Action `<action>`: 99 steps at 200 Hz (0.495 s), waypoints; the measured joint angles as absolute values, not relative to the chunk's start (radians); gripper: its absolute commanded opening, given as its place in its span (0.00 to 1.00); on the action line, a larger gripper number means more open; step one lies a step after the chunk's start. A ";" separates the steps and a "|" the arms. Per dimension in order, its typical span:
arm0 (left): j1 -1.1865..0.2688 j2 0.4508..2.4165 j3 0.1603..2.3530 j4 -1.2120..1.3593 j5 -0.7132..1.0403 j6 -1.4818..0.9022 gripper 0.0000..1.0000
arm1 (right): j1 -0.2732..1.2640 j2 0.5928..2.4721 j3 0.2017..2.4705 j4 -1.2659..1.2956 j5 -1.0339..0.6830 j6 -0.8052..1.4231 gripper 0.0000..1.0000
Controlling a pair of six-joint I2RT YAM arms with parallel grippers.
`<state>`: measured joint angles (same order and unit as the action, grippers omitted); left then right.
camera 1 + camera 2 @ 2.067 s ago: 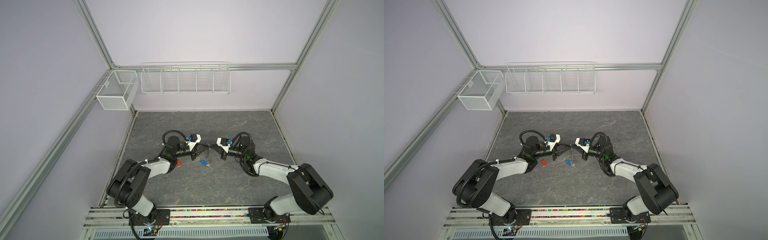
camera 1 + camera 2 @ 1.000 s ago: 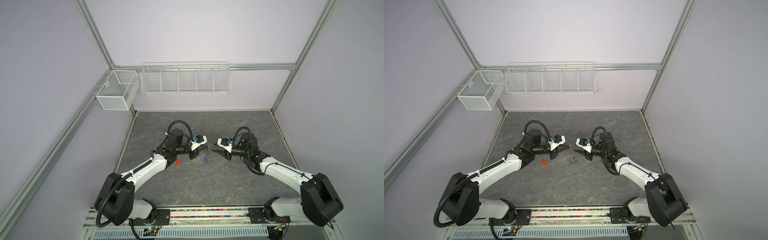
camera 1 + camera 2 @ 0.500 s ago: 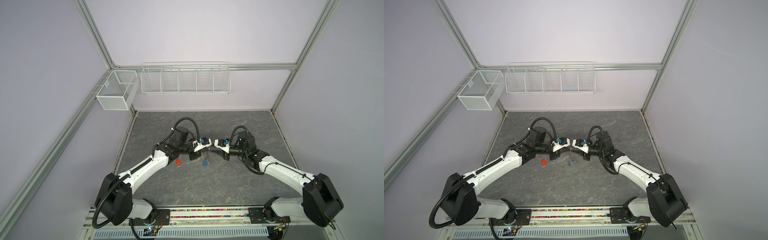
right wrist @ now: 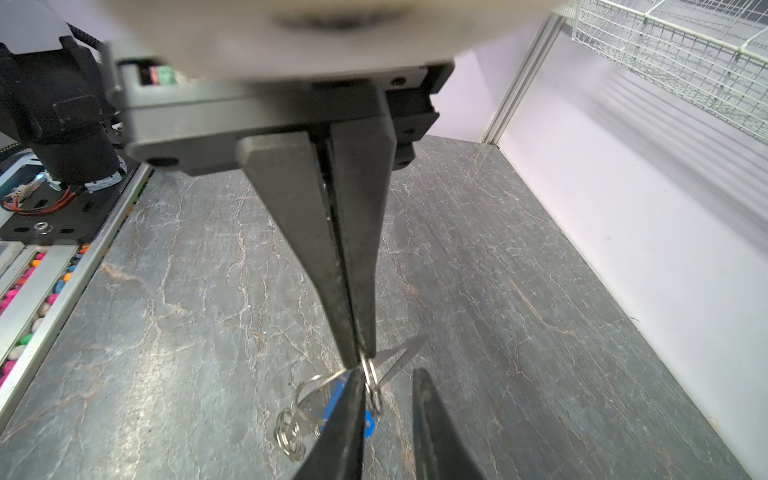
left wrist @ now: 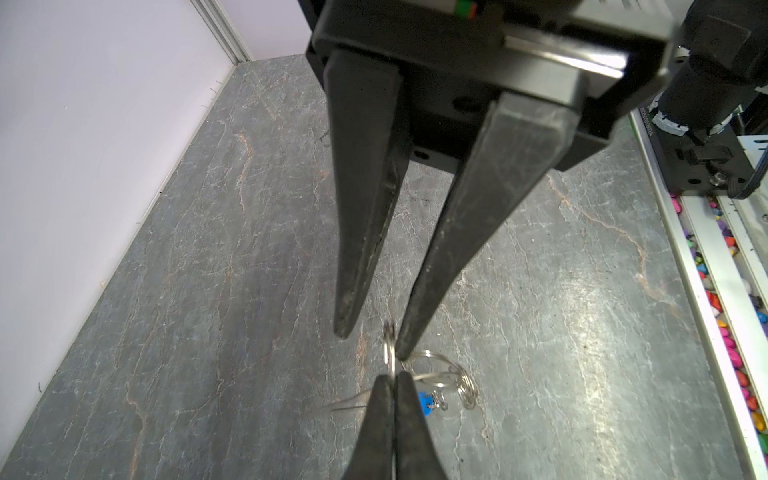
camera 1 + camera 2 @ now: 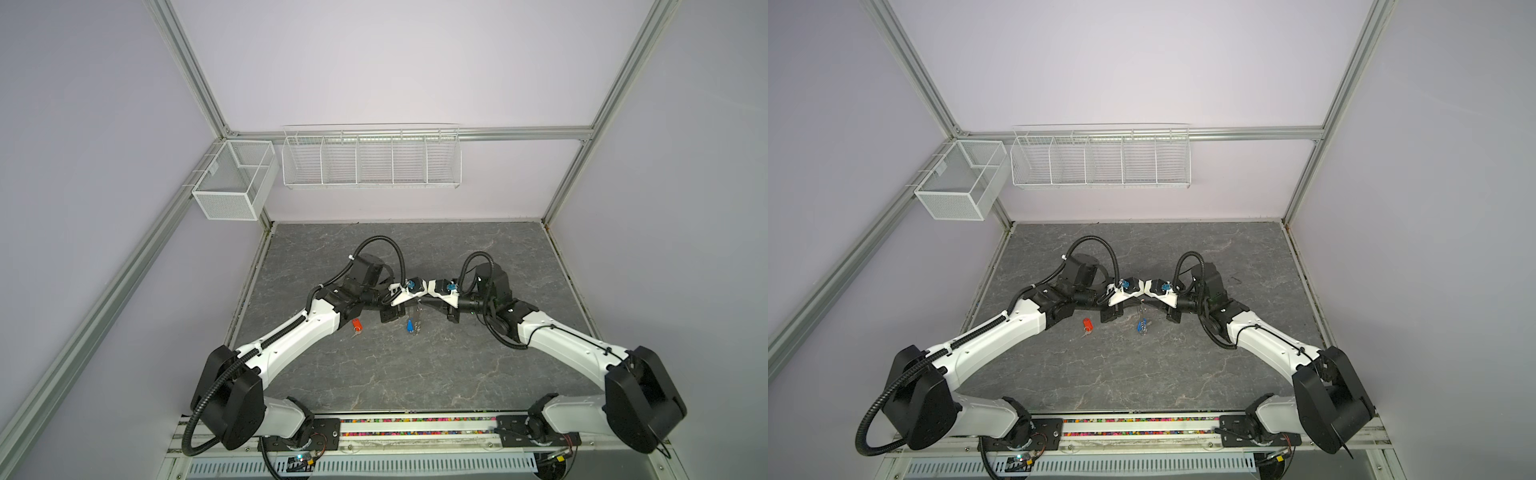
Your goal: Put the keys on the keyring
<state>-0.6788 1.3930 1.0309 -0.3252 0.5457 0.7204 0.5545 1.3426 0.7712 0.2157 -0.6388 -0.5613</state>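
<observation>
Two grippers: tip to tip above the middle of the grey marbled table (image 6: 374, 374).
Left gripper (image 5: 390, 379): I have it pinched shut on a small silver split ring (image 5: 389, 345), lifting it for access.
Right gripper (image 4: 386, 372): jaws apart, straddling that ring, nothing gripped.
Blue-tagged silver key (image 6: 409, 325): dangling below the ring, with the keyring's chain of silver loops (image 5: 465, 386).
Orange-red-tagged silver key (image 6: 356, 324): on the table beside my left arm, unthreaded, I judge.
</observation>
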 measured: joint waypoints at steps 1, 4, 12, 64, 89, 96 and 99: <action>-0.679 1.393 1.031 -0.326 0.545 0.720 0.00 | 0.554 1.343 0.771 0.216 -0.640 -0.562 0.20; -0.680 1.393 1.031 -0.327 0.545 0.720 0.00 | 0.554 1.344 0.772 0.214 -0.641 -0.561 0.19; -0.680 1.393 1.031 -0.330 0.542 0.720 0.00 | 0.554 1.347 0.772 0.212 -0.643 -0.559 0.16; -0.680 1.393 1.032 -0.332 0.522 0.720 0.00 | 0.558 1.349 0.773 0.199 -0.644 -0.550 0.08; -0.679 1.393 1.032 -0.337 0.520 0.720 0.00 | 0.558 1.359 0.773 0.207 -0.653 -0.538 0.13; -0.679 1.393 1.032 -0.339 0.520 0.720 0.00 | 0.558 1.360 0.773 0.211 -0.655 -0.535 0.13; -0.679 1.393 1.032 -0.339 0.521 0.720 0.00 | 0.558 1.360 0.773 0.212 -0.655 -0.535 0.13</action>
